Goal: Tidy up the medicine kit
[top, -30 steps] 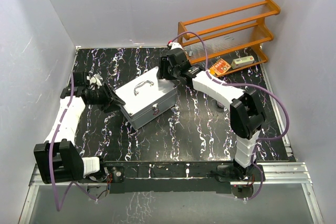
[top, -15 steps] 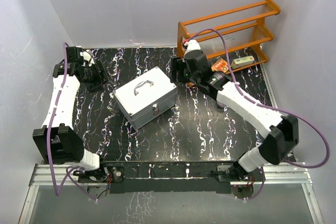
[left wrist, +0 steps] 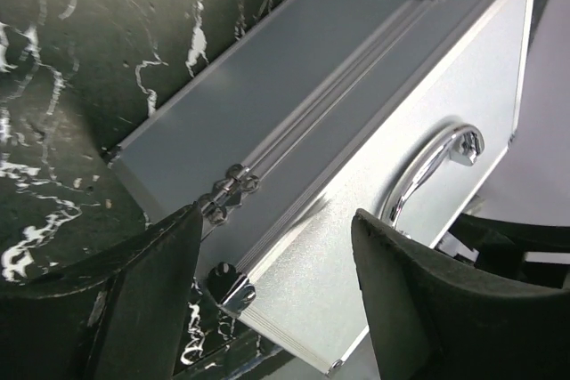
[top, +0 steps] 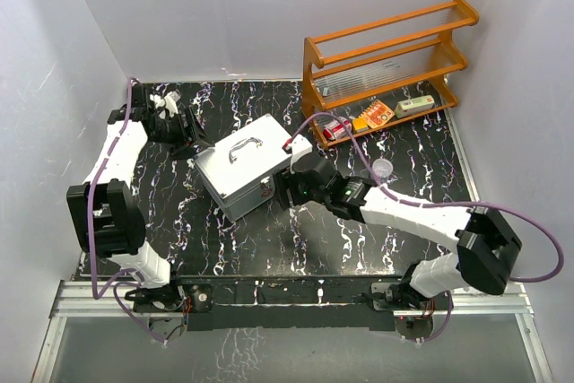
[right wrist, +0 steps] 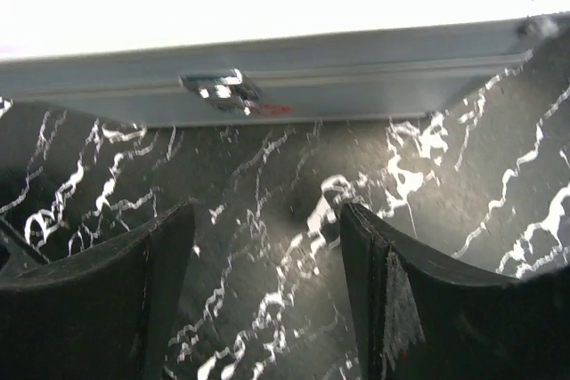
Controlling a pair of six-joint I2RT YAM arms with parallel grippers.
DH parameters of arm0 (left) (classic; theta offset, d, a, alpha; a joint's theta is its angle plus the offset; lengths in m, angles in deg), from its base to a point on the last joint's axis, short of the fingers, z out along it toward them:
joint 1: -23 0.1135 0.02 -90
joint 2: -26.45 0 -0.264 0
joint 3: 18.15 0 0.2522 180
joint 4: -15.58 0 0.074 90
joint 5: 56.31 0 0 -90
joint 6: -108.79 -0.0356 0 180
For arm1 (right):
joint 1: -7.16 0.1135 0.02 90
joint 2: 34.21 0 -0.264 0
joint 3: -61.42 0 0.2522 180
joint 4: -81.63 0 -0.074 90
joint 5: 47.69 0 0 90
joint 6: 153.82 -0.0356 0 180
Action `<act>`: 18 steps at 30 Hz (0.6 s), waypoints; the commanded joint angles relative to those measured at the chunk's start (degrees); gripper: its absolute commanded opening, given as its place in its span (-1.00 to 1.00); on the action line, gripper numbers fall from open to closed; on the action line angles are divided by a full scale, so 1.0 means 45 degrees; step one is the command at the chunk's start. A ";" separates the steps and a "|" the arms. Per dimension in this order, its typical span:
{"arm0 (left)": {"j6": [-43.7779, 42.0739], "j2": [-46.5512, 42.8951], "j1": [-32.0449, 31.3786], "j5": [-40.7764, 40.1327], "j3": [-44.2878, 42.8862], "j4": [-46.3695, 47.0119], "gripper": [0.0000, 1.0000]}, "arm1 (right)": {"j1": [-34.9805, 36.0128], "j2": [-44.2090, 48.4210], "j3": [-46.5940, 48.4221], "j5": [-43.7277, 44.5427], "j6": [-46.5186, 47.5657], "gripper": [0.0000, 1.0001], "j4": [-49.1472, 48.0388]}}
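Over at the far left of the black marbled table (top: pixel 341 230), the left gripper (top: pixel 184 127) hovers at the back corner of the silver aluminium carrying case (top: pixel 247 168), its fingers (left wrist: pixel 151 295) spread wide with nothing between them; its wrist view looks along the hinged rear side and the chrome handle (left wrist: pixel 432 171). That case sits closed, lid down, left of the table's middle, turned at an angle. Just right of it, the right gripper (top: pixel 289 187) is low at the front face, its fingers (right wrist: pixel 160 287) also parted and empty, facing the small metal latch (right wrist: pixel 223 88). Farther right, an orange wooden rack (top: pixel 390 56) holds an orange packet (top: pixel 375 115), a pale boxed item (top: pixel 417 105) and a red-and-white item (top: pixel 335 126); a small clear round lid (top: pixel 384 168) lies on the table. A closed case fits either opening for packing or finished packing. Any work on the latch wants the case braced from behind
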 commanded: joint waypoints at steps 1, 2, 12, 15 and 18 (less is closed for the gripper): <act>0.0059 -0.0770 0.0014 0.2141 0.0846 0.0483 0.29 | 0.0484 -0.0705 0.0142 0.1179 0.0132 0.26 -0.3076; 0.0165 -0.0875 0.0018 0.2400 0.1102 0.0598 0.26 | 0.0569 -0.0902 0.0183 0.1354 0.0252 0.26 -0.3234; 0.0782 -0.2355 -0.0179 0.2809 0.3296 0.0902 0.10 | 0.0645 -0.1104 -0.0330 0.2116 0.1010 0.24 -0.3929; 0.0759 -0.2568 -0.0358 0.2898 0.3685 0.0768 0.07 | 0.0645 -0.0873 -0.0721 0.2098 0.0904 0.21 -0.3934; 0.0709 -0.2761 -0.0512 0.2905 0.3904 0.0603 0.02 | 0.0634 -0.0341 -0.1245 0.1548 0.1406 0.11 -0.4309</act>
